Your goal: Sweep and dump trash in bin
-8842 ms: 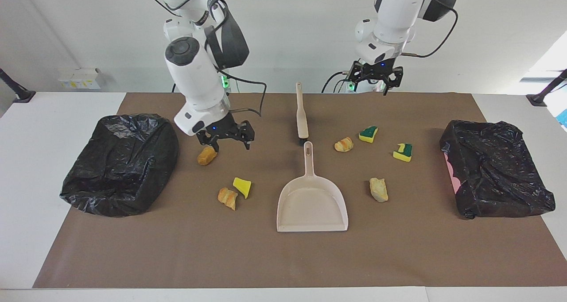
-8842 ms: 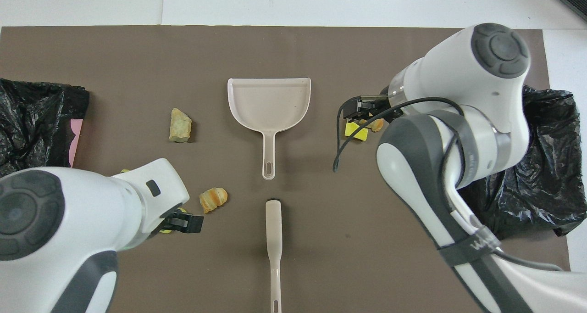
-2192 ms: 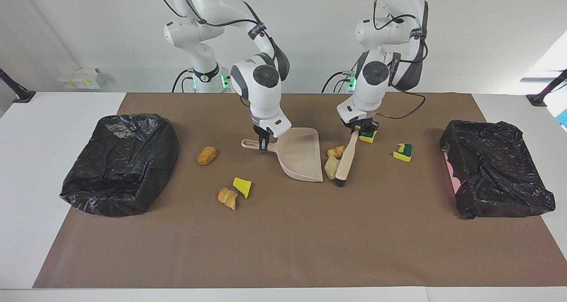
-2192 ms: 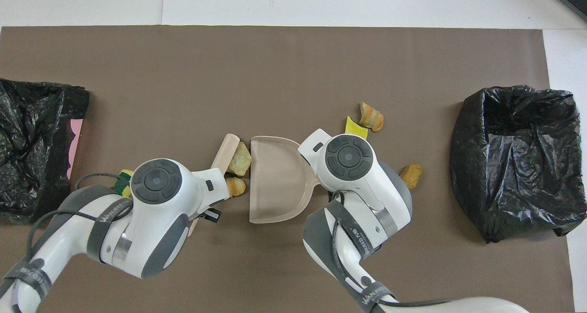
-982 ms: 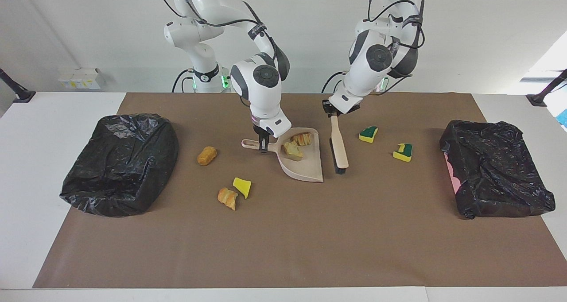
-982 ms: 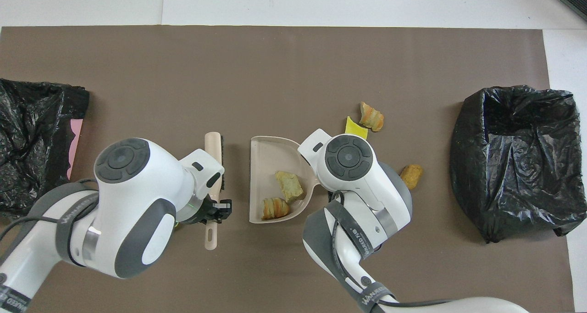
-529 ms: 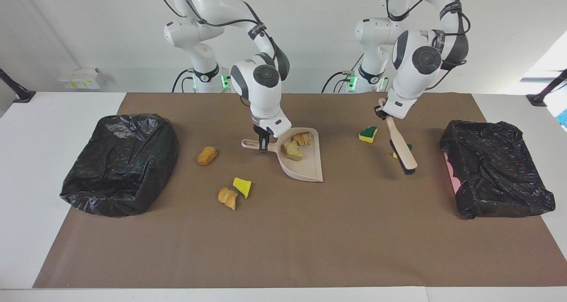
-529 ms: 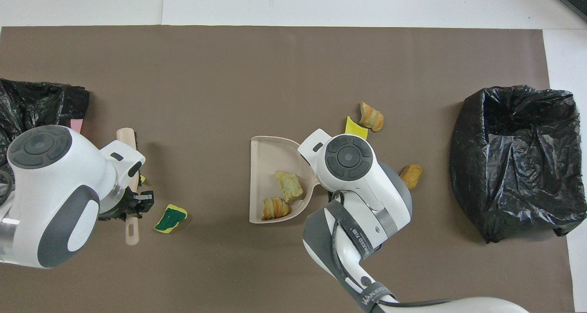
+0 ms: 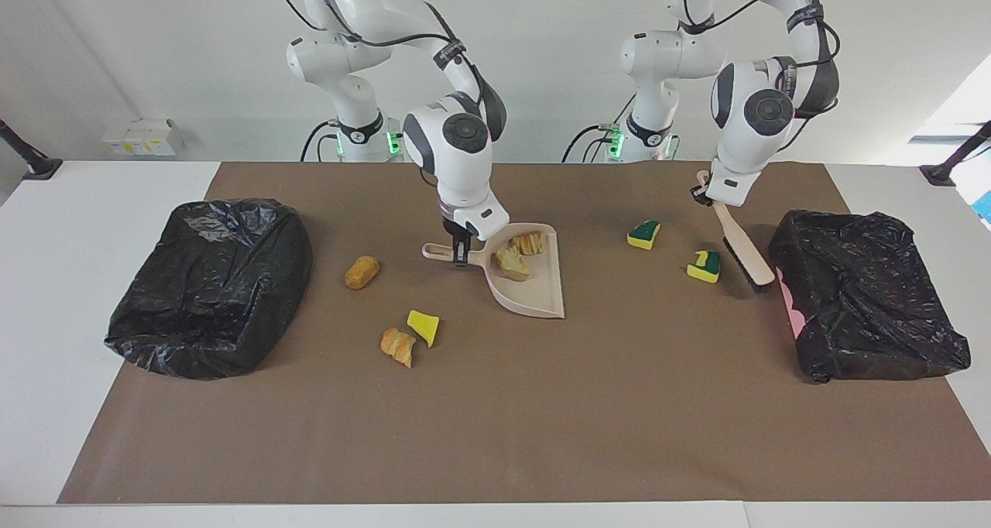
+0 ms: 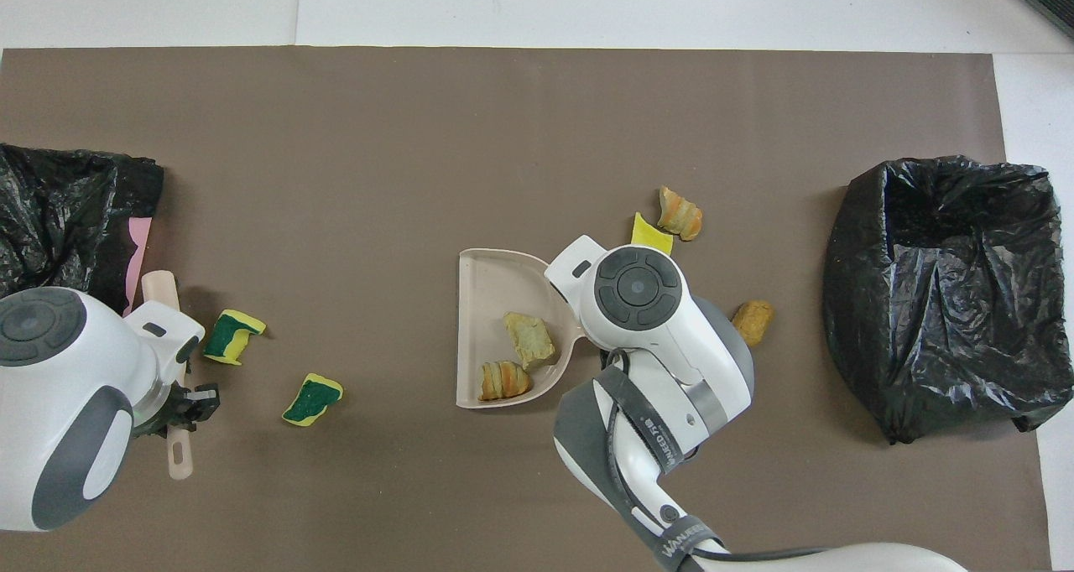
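Dustpan (image 9: 534, 284) (right tool (image 9: 461, 255) gripping) holds two scraps (image 9: 520, 253).

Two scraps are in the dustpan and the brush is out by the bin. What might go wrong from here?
The brush, held by the left gripper, is close to the black bin and may snag its liner on the next stroke. The two green-topped sponge bits lie well short of the dustpan, so they may scatter. If the right gripper tips the pan, the two scraps may slide out.
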{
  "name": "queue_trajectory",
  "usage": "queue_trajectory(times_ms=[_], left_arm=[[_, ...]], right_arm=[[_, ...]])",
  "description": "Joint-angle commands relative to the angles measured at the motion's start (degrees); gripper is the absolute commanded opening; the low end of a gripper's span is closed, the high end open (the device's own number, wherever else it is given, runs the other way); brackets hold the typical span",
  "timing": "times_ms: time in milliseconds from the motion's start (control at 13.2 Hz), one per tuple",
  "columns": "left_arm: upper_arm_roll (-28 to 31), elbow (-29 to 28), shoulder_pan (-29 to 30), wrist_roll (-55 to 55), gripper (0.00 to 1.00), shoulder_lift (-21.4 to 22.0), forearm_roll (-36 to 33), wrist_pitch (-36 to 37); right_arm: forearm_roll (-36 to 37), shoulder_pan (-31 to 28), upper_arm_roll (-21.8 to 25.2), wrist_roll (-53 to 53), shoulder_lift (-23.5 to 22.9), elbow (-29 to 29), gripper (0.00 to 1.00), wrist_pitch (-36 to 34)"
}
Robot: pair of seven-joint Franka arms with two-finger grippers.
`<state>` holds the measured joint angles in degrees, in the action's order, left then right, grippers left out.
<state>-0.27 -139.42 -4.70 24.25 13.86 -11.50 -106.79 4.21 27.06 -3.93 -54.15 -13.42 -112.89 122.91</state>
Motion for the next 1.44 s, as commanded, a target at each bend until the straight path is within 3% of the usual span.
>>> queue_trajectory(times_ms=[0, 151, 378, 680, 907, 1058, 1360], left_arm=[[-0.17, -4.71, 0.66, 4.38, 0.0, 2.92, -1.33, -2.02], [-0.7, -6.3, -0.4, 6.34, 0.0, 3.45, -0.63, -2.11], [-1.84, -6.57, -4.79, 6.95, 0.0, 3.27, 5.77, -2.55], [-9.47, -6.48, -5.94, 5.9, 0.0, 2.66, 11.49, -3.07], [-14.21, -6.22, -6.38, 5.72, 0.0, 1.44, 17.46, -10.34], [-19.14, -5.26, -6.64, 5.64, 0.0, -1.63, 18.09, -14.83], [-22.75, -3.41, -6.73, 2.29, 0.0, -1.91, 18.09, -15.99]], right_arm=[[1.68, 0.01, -0.29, 1.06, -0.73, -0.58, 0.0, 1.89], [1.68, 0.01, -0.29, 1.06, -0.64, -0.58, 0.0, 1.89], [1.68, 0.01, -0.29, 1.06, -0.73, -0.58, 0.0, 1.98], [1.68, 0.01, -0.29, 1.06, -0.73, -0.58, 0.0, 1.98], [1.68, 0.01, -0.29, 1.15, -0.73, -0.58, 0.0, 2.07], [1.68, 0.01, -0.29, 1.15, -0.73, -0.58, 0.0, 1.98], [1.68, 0.01, -0.29, 1.15, -0.73, -0.58, 0.0, 1.98]])
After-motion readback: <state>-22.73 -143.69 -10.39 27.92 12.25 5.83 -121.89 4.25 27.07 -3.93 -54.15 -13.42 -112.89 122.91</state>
